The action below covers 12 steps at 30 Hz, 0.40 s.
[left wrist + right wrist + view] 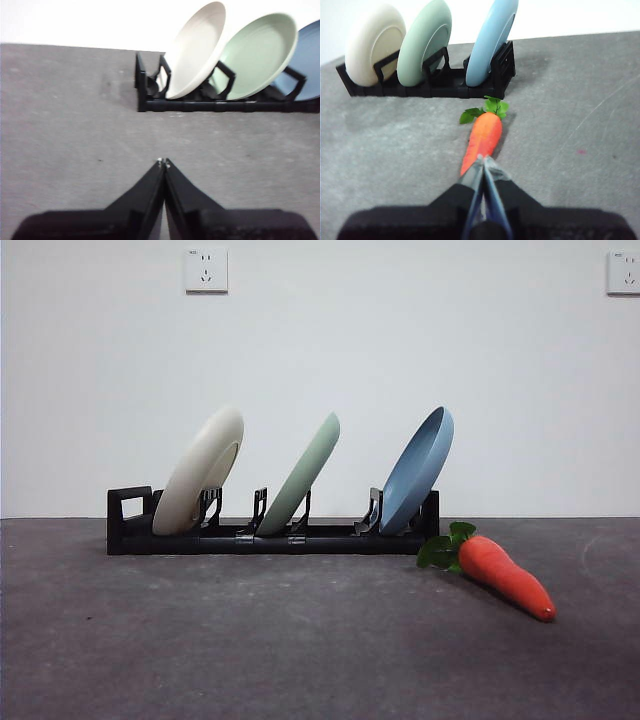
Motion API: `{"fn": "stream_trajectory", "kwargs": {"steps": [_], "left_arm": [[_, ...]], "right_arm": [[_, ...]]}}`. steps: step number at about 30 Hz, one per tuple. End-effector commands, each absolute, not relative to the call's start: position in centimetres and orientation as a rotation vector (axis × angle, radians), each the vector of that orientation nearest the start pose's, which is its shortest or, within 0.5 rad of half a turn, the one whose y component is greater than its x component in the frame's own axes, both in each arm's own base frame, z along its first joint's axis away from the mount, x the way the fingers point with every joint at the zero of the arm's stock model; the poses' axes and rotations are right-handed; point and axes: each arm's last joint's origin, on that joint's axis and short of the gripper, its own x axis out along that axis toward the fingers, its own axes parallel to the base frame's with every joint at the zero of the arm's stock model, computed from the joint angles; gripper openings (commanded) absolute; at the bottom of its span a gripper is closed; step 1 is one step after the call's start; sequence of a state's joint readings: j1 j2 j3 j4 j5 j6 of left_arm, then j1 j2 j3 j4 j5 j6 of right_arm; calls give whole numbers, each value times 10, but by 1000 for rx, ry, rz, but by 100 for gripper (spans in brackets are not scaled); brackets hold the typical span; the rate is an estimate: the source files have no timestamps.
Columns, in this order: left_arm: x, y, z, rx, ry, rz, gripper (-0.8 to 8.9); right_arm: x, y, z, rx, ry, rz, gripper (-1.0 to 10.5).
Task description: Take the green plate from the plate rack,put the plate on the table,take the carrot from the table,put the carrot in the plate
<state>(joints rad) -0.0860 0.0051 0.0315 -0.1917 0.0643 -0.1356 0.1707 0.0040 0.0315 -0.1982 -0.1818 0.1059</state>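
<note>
The green plate (302,476) leans in the middle slot of the black plate rack (270,537), between a cream-white plate (199,471) and a blue plate (418,470). The carrot (505,576) lies on the table (250,640) just right of the rack, leaves toward it. My left gripper (163,162) is shut and empty, short of the rack's loop end; the green plate (257,56) and rack (220,105) lie ahead of it. My right gripper (483,160) is shut and empty, its tips over the carrot's (485,136) thin end, with the blue plate beyond.
Two wall sockets (206,270) sit high on the white wall behind. In the right wrist view the cream-white plate (374,44) and blue plate (491,40) flank the green one in the rack (427,89).
</note>
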Motion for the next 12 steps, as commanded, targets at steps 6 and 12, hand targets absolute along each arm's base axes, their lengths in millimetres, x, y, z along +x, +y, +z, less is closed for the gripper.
{"fn": "stream_trajectory", "kwargs": {"steps": [6,12], "left_arm": [[87,-11,190,-245,113,-208,-6],[79,-12,228,-246,116,-258,-7]], "right_arm": [[85,20,189,288,113,337,-13],[80,19,227,302,95,346,-13]]}}
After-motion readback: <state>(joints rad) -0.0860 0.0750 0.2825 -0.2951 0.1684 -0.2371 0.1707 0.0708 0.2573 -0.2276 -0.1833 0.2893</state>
